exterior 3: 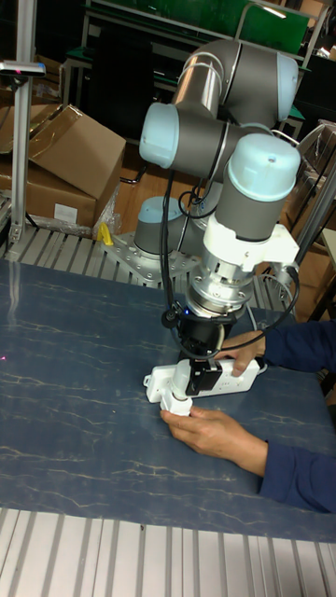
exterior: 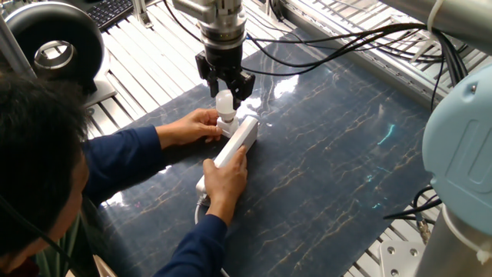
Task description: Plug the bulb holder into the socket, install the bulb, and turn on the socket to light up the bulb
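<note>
The white socket lies on the dark mat, and a person's two hands hold it steady. The bulb holder stands plugged into its far end. The bulb sits upright on top of the holder. My gripper hangs straight over the bulb, open, with one black finger on each side of the rounded top. In the tall fixed view the gripper hides only part of the bulb; the socket shows behind it and the holder's base below it.
The person's left hand grips the holder end of the strip and the right hand presses its near end. A black round fixture stands at the back left. The arm's cables trail over the back right.
</note>
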